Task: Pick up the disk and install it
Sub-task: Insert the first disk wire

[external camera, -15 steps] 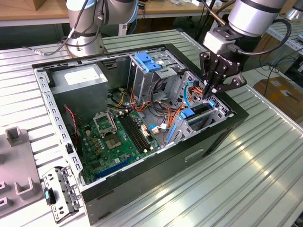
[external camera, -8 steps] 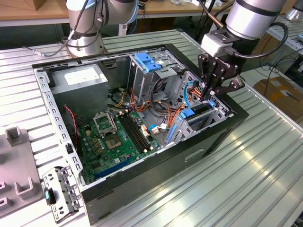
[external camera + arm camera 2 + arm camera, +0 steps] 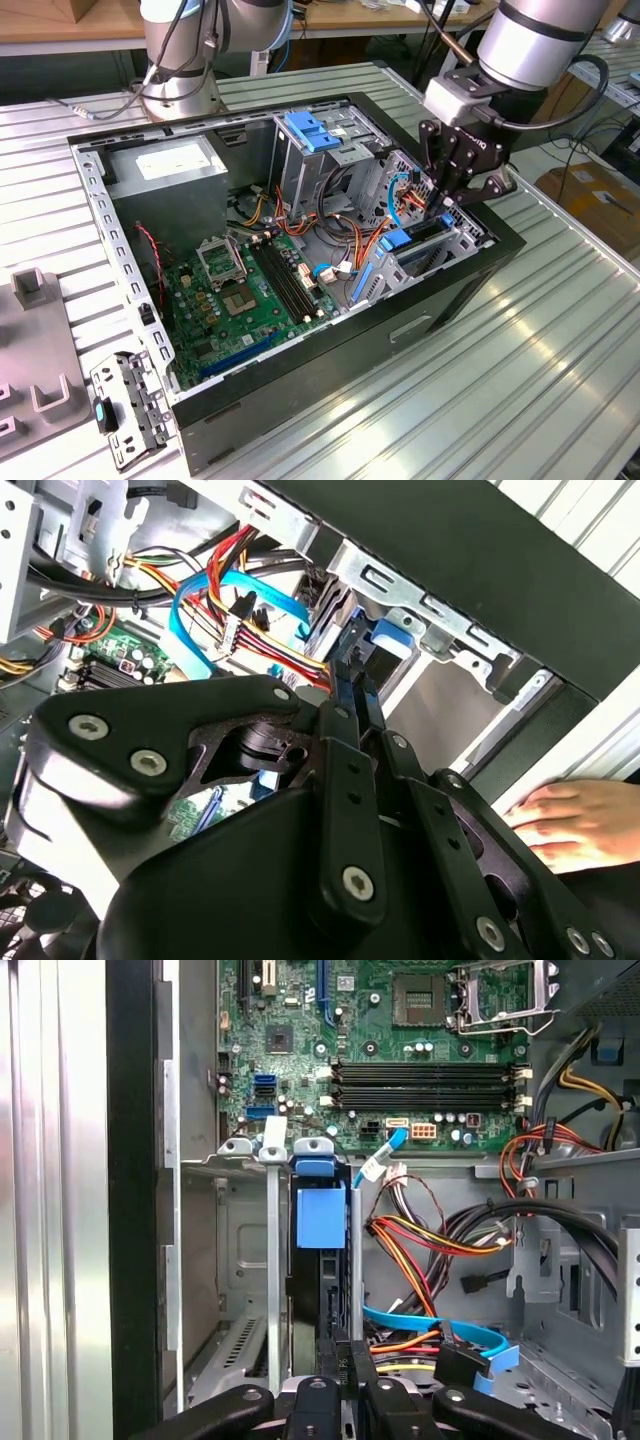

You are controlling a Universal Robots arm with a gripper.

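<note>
The disk (image 3: 408, 240) stands on edge in the drive bay at the case's corner on the exterior view's right. Its blue carrier frame (image 3: 320, 1218) faces up between the bay's metal rails. My gripper (image 3: 447, 200) hangs directly over it with the black fingers pointing down into the bay. In both wrist views the gripper (image 3: 350, 1355) is nearly shut, its fingers side by side with a small gap. The fingertips (image 3: 345, 675) reach the blue-edged disk (image 3: 385, 640) at its near edge. Whether they press on it I cannot tell.
The open computer case (image 3: 330, 380) lies on a ribbed metal table. Inside are a green motherboard (image 3: 250, 290), a grey power-supply box (image 3: 165, 160), a tall cage with a blue latch (image 3: 310, 130) and loose coloured cables (image 3: 340, 235). A person's hand (image 3: 580, 820) rests outside the case.
</note>
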